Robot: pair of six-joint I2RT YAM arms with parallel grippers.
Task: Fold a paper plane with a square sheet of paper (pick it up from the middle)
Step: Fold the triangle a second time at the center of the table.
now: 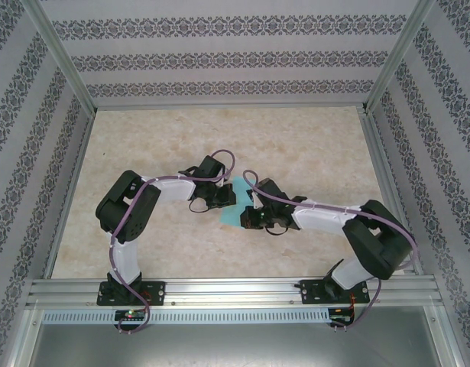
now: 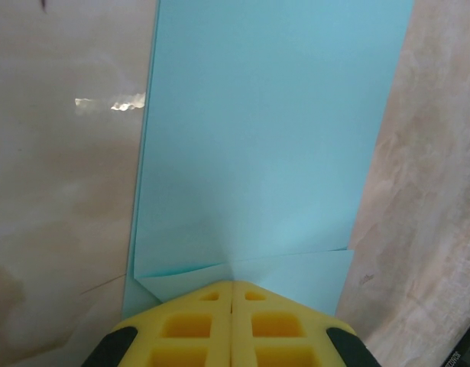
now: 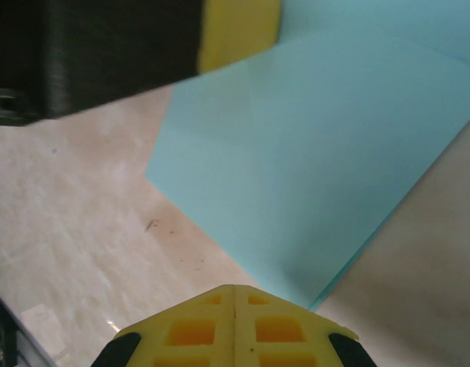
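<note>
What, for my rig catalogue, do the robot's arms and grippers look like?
The left arm and right arm have black joint housings, white link shells and mauve cables. The left gripper and right gripper have yellow fingers with rectangular pockets, black at the edges.

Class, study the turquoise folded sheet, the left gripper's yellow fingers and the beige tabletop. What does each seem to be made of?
Turquoise folded sheet: thin matte paper; it holds sharp creases and shows layered edges.
Left gripper's yellow fingers: probably moulded plastic or rubber; waffle-like recesses, dull surface.
Beige tabletop: marble-patterned and glossy, perhaps laminate; it reflects a bright glare.
</note>
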